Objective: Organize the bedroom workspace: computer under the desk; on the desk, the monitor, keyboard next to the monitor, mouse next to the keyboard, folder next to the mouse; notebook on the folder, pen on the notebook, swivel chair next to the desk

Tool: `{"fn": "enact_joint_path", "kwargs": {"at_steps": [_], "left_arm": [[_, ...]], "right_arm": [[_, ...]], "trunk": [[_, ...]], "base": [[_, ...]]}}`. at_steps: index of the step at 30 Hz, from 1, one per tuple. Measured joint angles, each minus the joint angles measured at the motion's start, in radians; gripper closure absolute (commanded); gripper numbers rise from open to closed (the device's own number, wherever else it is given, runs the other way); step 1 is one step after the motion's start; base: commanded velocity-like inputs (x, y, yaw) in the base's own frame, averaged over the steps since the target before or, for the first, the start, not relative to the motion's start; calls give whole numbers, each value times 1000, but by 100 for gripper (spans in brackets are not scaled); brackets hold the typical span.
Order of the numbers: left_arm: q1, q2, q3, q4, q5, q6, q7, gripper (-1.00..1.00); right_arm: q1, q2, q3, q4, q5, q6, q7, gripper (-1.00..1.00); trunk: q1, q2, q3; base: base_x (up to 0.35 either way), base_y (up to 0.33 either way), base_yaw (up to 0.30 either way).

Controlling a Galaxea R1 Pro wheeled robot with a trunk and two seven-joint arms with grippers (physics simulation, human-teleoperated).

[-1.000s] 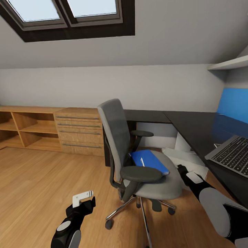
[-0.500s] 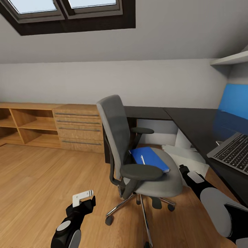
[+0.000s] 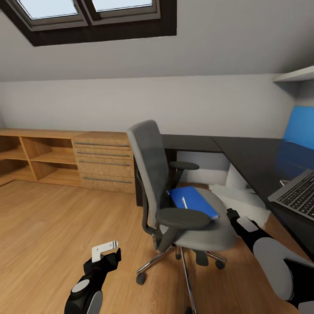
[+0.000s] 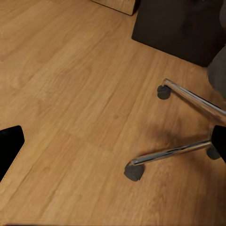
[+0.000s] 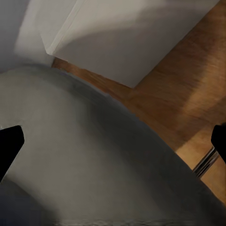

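Folder (image 3: 193, 201), bright blue, lies flat on the seat of our swivel chair (image 3: 174, 192), with a pale pen (image 3: 184, 202) resting on top of it. We see the chair standing on the wooden floor (image 3: 52, 226), just beside the black tabletop (image 3: 257, 161) of the L-shaped desk, its tall grey back turned toward the wood cabinet (image 3: 65, 157) by the wall. The keyboard (image 3: 298, 194) sits near the tabletop's front edge at our right, and the blue back panel (image 3: 301, 126) rises behind it. The pale computer (image 3: 244, 198) lies on the floor under the tabletop, beyond the chair seat.

Our left gripper (image 3: 104, 250) hangs over bare floor, well apart from the chair; in the left wrist view its fingertips (image 4: 9, 146) stand wide apart with nothing between them, above the chair's chrome legs and castors (image 4: 134, 170). Our right gripper (image 3: 231, 214) is just beside the seat's edge; in the right wrist view its fingers (image 5: 9, 143) are spread wide and hold nothing, with the grey seat cushion (image 5: 84, 160) close below.
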Motion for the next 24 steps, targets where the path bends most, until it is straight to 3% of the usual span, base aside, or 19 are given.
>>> {"fn": "enact_joint_path", "kwargs": {"at_steps": [24], "left_arm": [[0, 0, -3, 3, -1, 0, 1, -100]], "right_arm": [[0, 2, 4, -1, 14, -2, 0, -100]], "trunk": [[0, 0, 0]], "base": [[0, 0, 273]]}}
